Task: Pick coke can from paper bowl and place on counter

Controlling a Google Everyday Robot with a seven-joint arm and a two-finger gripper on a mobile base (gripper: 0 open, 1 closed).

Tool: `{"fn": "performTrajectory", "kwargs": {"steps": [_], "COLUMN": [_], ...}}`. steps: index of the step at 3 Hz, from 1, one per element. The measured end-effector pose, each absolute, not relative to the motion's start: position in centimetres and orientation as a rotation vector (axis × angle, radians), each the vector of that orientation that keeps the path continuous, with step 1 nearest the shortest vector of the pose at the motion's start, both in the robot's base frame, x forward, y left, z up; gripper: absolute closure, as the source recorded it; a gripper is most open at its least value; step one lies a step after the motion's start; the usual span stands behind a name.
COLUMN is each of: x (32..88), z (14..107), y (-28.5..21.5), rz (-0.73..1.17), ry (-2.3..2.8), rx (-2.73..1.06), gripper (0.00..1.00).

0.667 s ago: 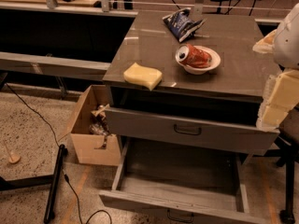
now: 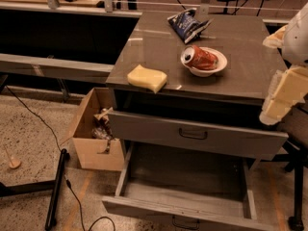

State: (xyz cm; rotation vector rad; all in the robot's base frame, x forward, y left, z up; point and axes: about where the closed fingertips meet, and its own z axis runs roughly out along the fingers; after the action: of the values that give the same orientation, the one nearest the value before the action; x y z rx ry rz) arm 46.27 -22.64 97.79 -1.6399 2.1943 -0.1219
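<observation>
Coke can (image 2: 201, 58) lying on side in paper bowl (image 2: 205, 72) on worktop (image 2: 154, 42); well left of hand (image 2: 281, 97), near worktop's middle. Open or closed: cannot tell.

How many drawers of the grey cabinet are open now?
2. The upper drawer is slightly open under the counter; the bottom drawer is pulled far out. No others show. The gripper hangs at the counter's right edge.
</observation>
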Motion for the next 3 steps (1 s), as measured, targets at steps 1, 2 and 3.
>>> {"fn": "performTrajectory", "kwargs": {"steps": [1,2,3], "x": [50.8,54.1,56.6], "z": [97.2,96.5,95.2], "y": [-24.2,-25.5,-25.8], "rz": [-0.099,-0.060,-0.003], "ry": [2.136,2.100,2.080], "rx": [-1.511,-1.405,-1.308], "gripper": [0.00,0.00,0.00]}}
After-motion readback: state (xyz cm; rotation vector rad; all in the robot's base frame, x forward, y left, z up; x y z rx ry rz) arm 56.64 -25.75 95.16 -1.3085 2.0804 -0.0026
